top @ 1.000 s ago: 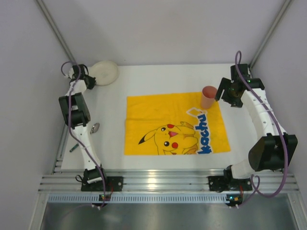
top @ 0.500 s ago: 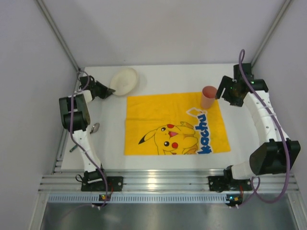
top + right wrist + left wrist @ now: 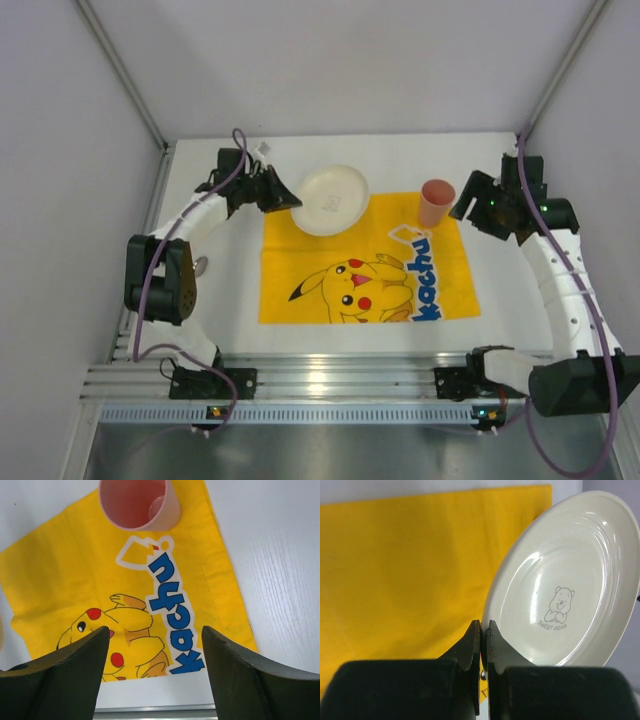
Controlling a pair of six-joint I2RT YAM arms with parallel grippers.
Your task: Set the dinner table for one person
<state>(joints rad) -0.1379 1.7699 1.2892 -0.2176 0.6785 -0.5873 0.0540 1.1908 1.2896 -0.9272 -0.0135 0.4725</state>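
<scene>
Writing, plate: "SWEET PEAR" under a small bear drawing, on the cream round glazed plate (image 3: 560, 580).
Writing, mat: blue letters "kachu" beside a Pikachu print, on the yellow rectangular cloth mat (image 3: 60, 570).
Surface: large plain white matte dinner table (image 3: 500, 290), beneath both grippers; mat flat on it.
Room: pale grey walls (image 3: 350, 60) on three sides; aluminium rail (image 3: 340, 380) behind the arm bases.
Left end: left gripper (image 3: 483, 630) pressed together on the plate's rim; plate reaching out ahead of the fingers, over the mat's edge.
Right end: right gripper (image 3: 154, 632) spread wide, holding nothing; pink plastic cup (image 3: 137, 502) upright ahead, apart from both fingers, on the mat's corner.
</scene>
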